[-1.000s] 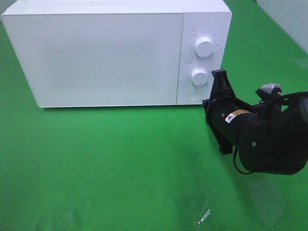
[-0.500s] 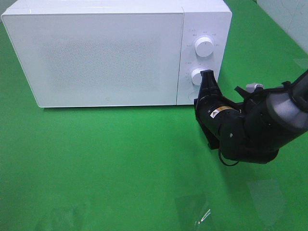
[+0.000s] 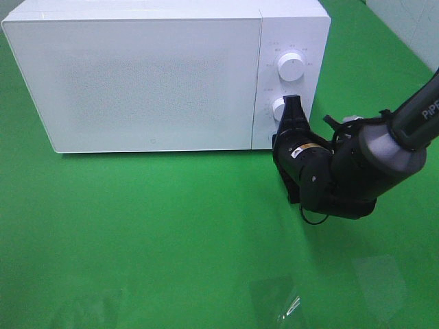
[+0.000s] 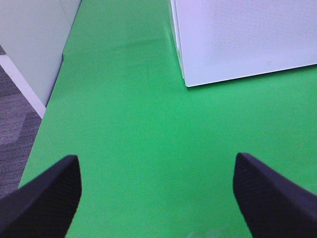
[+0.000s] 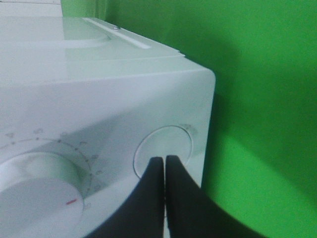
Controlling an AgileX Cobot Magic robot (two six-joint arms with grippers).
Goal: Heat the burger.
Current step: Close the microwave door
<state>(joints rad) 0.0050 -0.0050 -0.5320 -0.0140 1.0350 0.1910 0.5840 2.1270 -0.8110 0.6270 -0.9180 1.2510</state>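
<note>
- Only the right gripper (image 5: 164,161) is in view, and it is engaged with the microwave (image 3: 151,75).
- Its jaws are pressed together into a single narrow tip, which suits pushing rather than grasping.
- That tip is aimed at the round button (image 5: 171,141) at the foot of the control panel, just below the lower knob (image 3: 280,108); whether contact is made cannot be told.
- The button is judged to be the door release, which would explain why the arm is laid low and angled in from the side.
- The door (image 3: 137,89) is shut flush with the panel.
- The burger is not seen in any view. Whether it lies behind the closed door cannot be told.
- The left gripper (image 4: 158,193) is not in view, apparently kept ready and out of the way.
- The upper knob (image 3: 291,66) is untouched, so heating is judged not yet started.
</note>
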